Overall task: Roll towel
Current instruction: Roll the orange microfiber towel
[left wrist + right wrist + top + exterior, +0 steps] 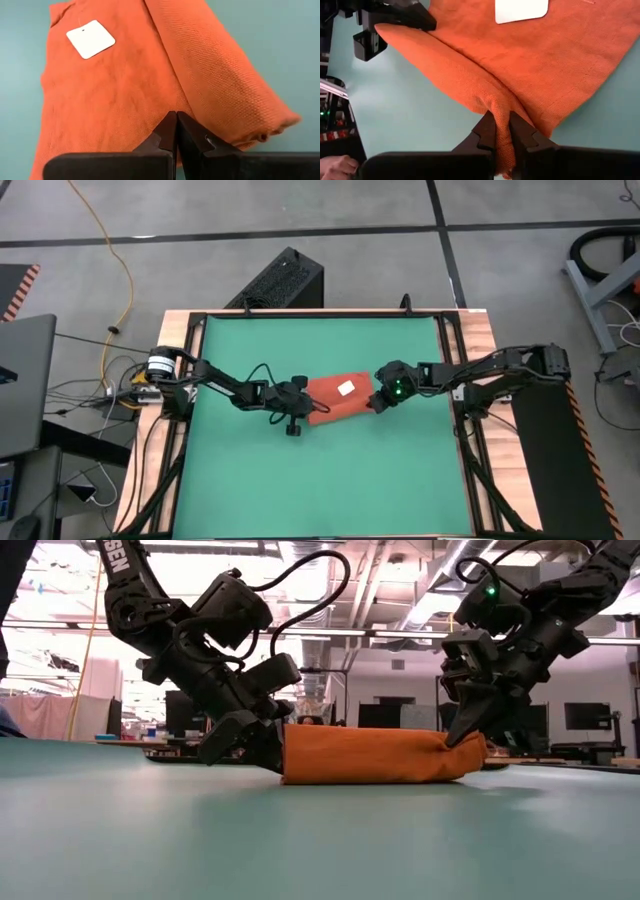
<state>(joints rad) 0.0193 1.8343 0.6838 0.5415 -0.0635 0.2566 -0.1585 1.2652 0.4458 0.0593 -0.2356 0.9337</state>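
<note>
Towel (335, 399), orange-red, lies partly rolled on the green mat (320, 480) covering the table (480, 320), right between the 2 end effectors. Rolled fold runs along the towel's near edge; flat part sits behind it with 1 small white tag (90, 38) facing up, no writing readable on it.

Left end effector (176, 131) sits at the towel's left end, fingers pressed fully together, tips resting at the seam where the roll meets the flat cloth; cannot tell if any cloth is caught between them. In the low view it is down at mat level, touching the towel's end.

Right end effector (501, 131) is at the towel's opposite end, fingers narrow and pinching a thin ridge of the rolled fold. Low view shows that end of the towel lifted slightly where the fingers grip it.

No containers on the table. Partial white lettering reading "SEN" shows on the left arm (135, 575) in the low view. Part of a person's hand (337, 166) shows at the edge of the right wrist view, beyond the table.
</note>
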